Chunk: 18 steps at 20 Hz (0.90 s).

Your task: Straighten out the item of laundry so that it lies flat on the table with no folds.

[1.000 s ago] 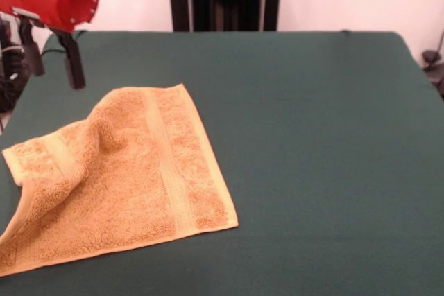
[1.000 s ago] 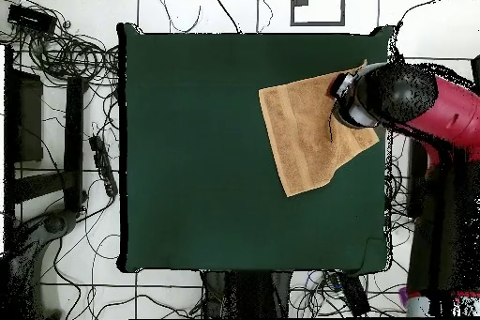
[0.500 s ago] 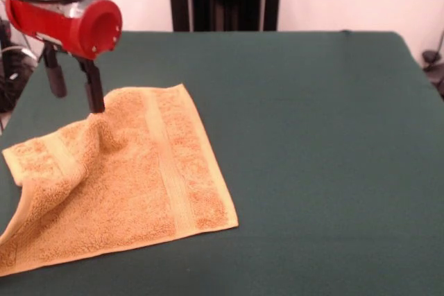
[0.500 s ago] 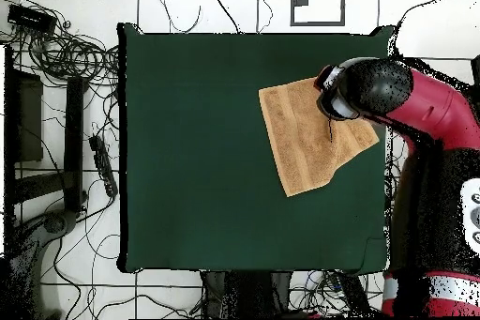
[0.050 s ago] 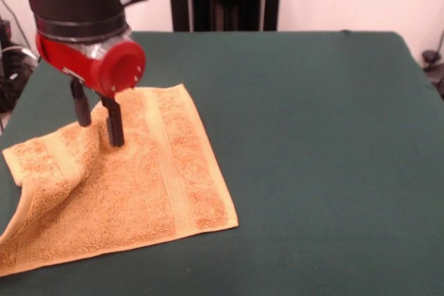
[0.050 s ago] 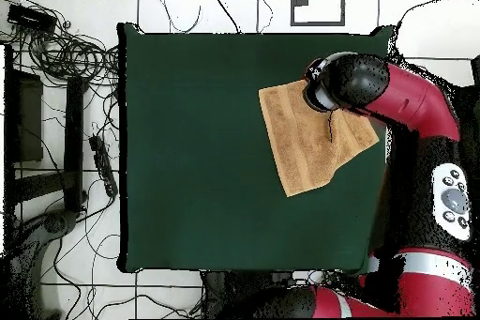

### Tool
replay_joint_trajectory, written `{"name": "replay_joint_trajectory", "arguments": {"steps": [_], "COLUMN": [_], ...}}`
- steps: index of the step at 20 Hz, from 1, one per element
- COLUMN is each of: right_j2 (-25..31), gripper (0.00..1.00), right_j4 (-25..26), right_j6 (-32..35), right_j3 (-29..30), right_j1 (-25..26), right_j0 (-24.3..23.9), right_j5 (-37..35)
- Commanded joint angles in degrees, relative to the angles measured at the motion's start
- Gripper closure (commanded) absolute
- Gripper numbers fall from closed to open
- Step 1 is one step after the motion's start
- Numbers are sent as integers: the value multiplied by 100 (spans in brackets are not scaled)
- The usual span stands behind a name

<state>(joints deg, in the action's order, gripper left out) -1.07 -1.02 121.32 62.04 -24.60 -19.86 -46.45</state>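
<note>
- Dark green bench [image 5: 312,136], white wall behind.
- The jaws [image 5: 97,121] stand spread, well above the towel and its raised ridge.
- The towel lies toward the bench's corner, one edge curled over.
- Best pinch the ridge itself, then draw outward, low and slow.

Front view. Bare bench [image 5: 319,136] from 12 through 3 to 5 o'clock gives unobstructed passage. The towel [image 5: 132,185] fills the 7 to 9 o'clock sector; its raised fold at 9 o'clock is the only relief. The claw [image 5: 97,119], prongs apart, and the arm [image 6: 412,100] above it block the 10 o'clock approach.
</note>
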Motion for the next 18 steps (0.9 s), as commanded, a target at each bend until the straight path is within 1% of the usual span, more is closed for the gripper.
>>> {"name": "replay_joint_trajectory", "arguments": {"steps": [1, 6, 9, 14, 18], "right_j2": [-69, -153, -230, -310, -398], "gripper": [0, 0, 0, 0, 0], "right_j4": [-378, -534, -640, -800, -900], "right_j6": [1907, 2123, 2271, 2544, 2616], "right_j3": [-127, -260, -453, -549, -659], "right_j1": [432, 567, 777, 891, 1075], "right_j0": [474, 603, 699, 852, 932], "right_j5": [136, 199, 324, 383, 536]}}
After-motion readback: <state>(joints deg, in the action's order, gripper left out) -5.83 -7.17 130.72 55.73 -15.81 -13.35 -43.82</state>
